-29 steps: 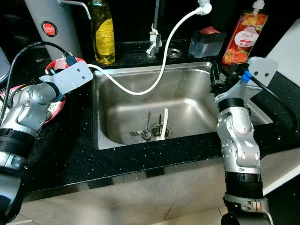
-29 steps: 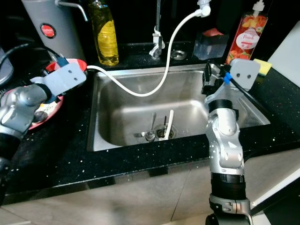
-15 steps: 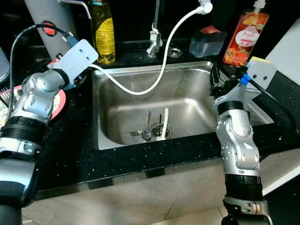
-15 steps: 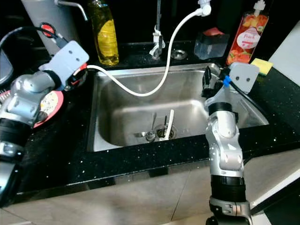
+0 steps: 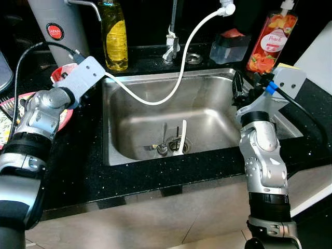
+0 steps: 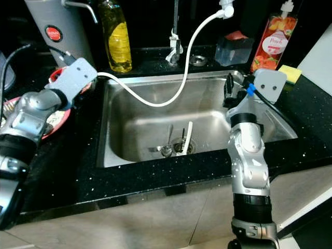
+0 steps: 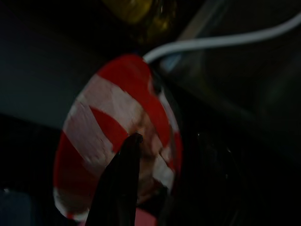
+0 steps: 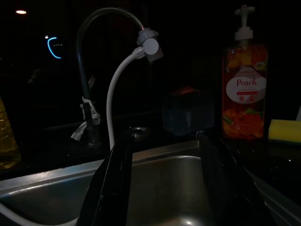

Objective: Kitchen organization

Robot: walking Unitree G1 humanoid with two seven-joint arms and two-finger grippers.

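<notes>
The left hand (image 7: 129,155) reaches over a red-and-white striped bowl (image 7: 117,141) on the black speckled counter (image 5: 78,171), at the steel sink's (image 5: 207,98) left edge; its grip cannot be told. The right hand (image 8: 164,160) hovers released, fingers spread, over the sink's right rim, facing the white hose (image 5: 181,57).
</notes>
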